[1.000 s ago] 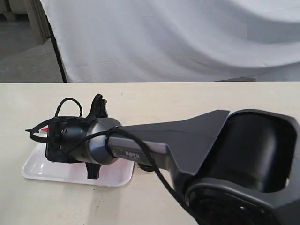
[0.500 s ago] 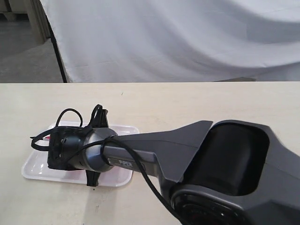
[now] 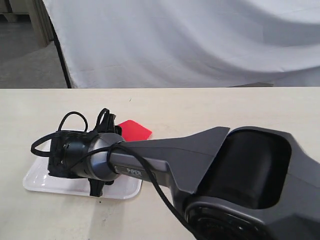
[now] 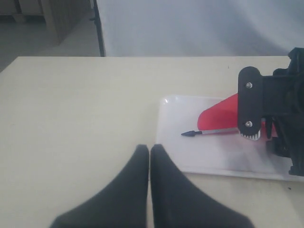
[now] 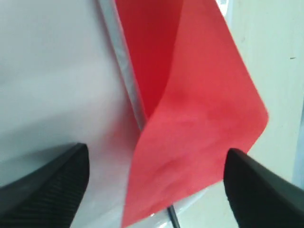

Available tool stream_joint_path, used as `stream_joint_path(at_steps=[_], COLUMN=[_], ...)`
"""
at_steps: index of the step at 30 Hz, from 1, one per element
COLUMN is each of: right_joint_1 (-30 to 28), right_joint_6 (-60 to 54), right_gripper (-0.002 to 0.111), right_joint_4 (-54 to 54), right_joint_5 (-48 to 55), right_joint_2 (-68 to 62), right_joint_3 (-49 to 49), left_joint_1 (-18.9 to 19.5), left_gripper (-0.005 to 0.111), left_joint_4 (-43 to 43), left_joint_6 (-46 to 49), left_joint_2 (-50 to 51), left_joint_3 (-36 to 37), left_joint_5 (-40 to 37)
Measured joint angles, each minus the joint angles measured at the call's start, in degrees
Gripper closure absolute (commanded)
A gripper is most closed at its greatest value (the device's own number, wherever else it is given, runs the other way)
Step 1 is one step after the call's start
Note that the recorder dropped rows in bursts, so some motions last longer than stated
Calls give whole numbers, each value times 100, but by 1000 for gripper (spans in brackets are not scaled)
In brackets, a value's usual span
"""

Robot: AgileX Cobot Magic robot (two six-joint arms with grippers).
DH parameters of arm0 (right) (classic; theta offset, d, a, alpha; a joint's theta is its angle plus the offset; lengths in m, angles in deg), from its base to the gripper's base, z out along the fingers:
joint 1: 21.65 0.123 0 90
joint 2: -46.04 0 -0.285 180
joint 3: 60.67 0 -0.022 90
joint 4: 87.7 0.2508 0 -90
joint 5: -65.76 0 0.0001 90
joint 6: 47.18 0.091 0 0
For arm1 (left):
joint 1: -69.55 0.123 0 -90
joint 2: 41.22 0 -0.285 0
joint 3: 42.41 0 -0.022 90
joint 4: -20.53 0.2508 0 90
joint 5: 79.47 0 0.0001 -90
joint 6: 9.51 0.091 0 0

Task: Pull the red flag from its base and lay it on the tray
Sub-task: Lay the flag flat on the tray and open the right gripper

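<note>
The red flag [image 5: 199, 118] lies on the white tray [image 5: 47, 71], with its silver pole [image 5: 124, 71] flat on the tray floor. My right gripper [image 5: 156, 154] hovers over it, open, its fingers wide on either side of the cloth and not touching it. From the exterior view the cloth [image 3: 134, 130] sticks up past the tray's far right corner, behind the right arm [image 3: 150, 160]. The left wrist view shows the flag [image 4: 218, 116] and its black tip [image 4: 190, 134] on the tray [image 4: 180, 114]. My left gripper [image 4: 149, 149] is shut and empty beside the tray. The base is hidden.
The right arm's big dark housing [image 3: 250, 170] fills the lower right of the exterior view and covers the table behind it. A white cloth backdrop [image 3: 200, 40] hangs beyond the table's far edge. Bare tabletop [image 4: 71, 104] lies beside the tray.
The red cloth has come into view behind the right wrist, where it did not show before. The red bit left of the gripper is gone. The right wrist dipped, then lifted slightly over the tray.
</note>
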Motion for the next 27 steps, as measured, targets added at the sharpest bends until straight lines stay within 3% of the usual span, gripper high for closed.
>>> stream_joint_path(at_steps=[17, 19, 20, 21, 22, 27], right_joint_1=[14, 14, 14, 4, -9, -301], right_joint_6=[-358, -439, -439, -439, -439, -689], right_gripper=[37, 49, 70, 82, 108, 108], right_joint_4=[1361, 1600, 1718, 1864, 1904, 2399], right_joint_5=[22, 37, 37, 37, 37, 37], right_joint_2=[1028, 1158, 1222, 1281, 1284, 1343], right_joint_3=[0, 13, 53, 119, 158, 809], left_joint_1=[0, 0, 0, 0, 0, 0], left_gripper=[105, 105, 105, 105, 105, 105], left_joint_4=[0, 0, 0, 0, 0, 0], left_joint_6=[0, 0, 0, 0, 0, 0], left_joint_2=[0, 0, 0, 0, 0, 0], left_joint_3=[0, 0, 0, 0, 0, 0], left_joint_5=[0, 0, 0, 0, 0, 0])
